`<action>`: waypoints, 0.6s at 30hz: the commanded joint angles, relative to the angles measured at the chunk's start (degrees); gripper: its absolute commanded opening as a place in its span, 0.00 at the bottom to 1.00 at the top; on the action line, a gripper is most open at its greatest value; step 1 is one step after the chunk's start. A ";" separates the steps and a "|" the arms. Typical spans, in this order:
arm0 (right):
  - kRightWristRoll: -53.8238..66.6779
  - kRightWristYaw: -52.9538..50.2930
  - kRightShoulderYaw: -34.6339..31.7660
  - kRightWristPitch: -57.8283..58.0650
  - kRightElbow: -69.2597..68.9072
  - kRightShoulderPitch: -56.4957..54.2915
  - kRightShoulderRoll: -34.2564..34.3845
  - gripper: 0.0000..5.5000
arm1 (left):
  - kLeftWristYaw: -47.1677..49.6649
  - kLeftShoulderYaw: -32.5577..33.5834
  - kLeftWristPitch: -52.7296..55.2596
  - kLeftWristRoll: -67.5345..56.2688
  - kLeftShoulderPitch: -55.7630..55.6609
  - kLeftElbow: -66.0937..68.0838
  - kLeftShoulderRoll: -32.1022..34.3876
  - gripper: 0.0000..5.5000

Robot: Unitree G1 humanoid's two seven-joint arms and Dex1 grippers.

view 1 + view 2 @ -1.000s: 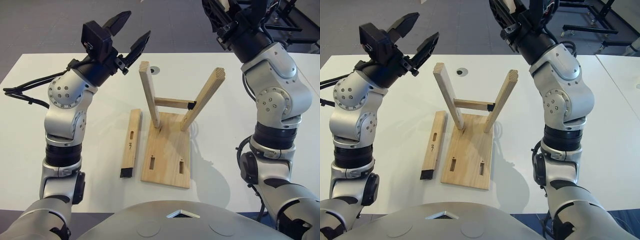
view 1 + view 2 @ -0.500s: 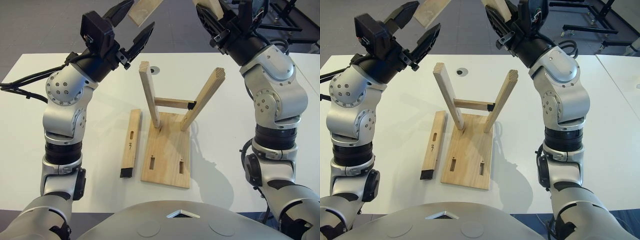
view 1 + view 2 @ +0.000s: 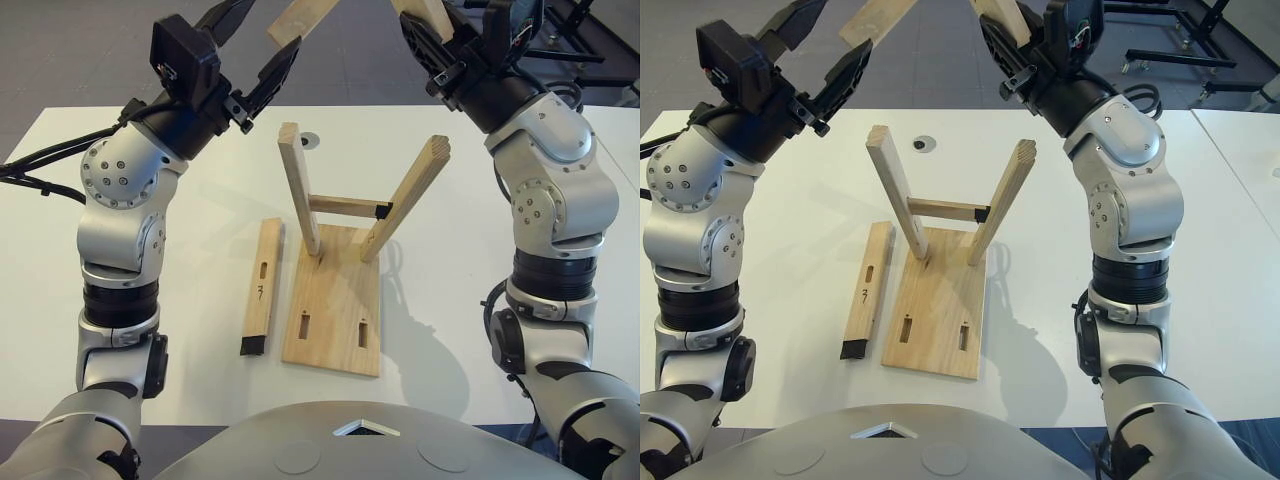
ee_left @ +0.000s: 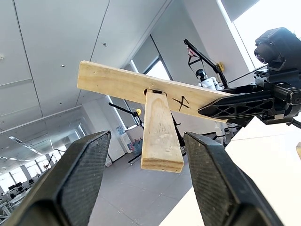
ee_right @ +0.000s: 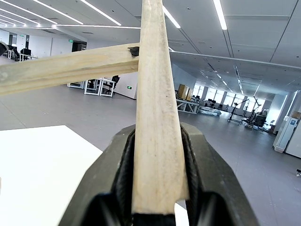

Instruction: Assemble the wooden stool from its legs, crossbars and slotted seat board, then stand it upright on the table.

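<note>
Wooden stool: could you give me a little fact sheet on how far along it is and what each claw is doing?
seat board: flat on the table, two near slots empty
standing legs: two, tilted, at the board's far end, joined by a crossbar
loose leg: flat beside the board, on the robot's left
right gripper: shut on raised leg with second crossbar attached
left gripper: open, fingers either side of second crossbar's free end

Left arm (image 3: 120,200): raised, elbow bent, wrist angled upward and inward. Left gripper (image 3: 260,30): fingers partly open. Right arm (image 3: 550,190): raised likewise. Right gripper (image 5: 159,141): fingers clamped on a stool leg (image 5: 153,70).
</note>
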 commanded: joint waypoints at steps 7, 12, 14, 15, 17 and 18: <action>0.79 0.54 0.65 0.93 -1.51 -0.02 -0.47 0.20 | 0.19 1.21 -0.64 -0.95 -1.85 0.49 -0.10 0.52; 0.74 0.34 0.34 1.06 -1.52 0.07 -0.41 0.20 | 0.03 1.34 -0.55 -0.94 -1.65 0.73 0.23 0.52; 1.03 0.27 0.09 1.17 -1.45 -0.04 -0.25 0.20 | -0.09 1.25 -0.60 -0.57 -1.47 0.93 0.44 0.52; 1.16 0.20 -0.05 1.24 -1.39 -0.12 -0.16 0.20 | -0.23 1.16 -0.51 -0.39 -1.37 1.00 0.60 0.52; 1.54 -0.08 -0.39 1.48 -1.38 -0.37 0.15 0.20 | -0.75 0.73 -0.23 -0.19 -1.07 0.99 0.86 0.52; 1.64 -0.22 -0.47 1.54 -1.39 -0.57 0.32 0.20 | -1.01 0.37 -0.02 -0.17 -0.87 0.82 0.88 0.52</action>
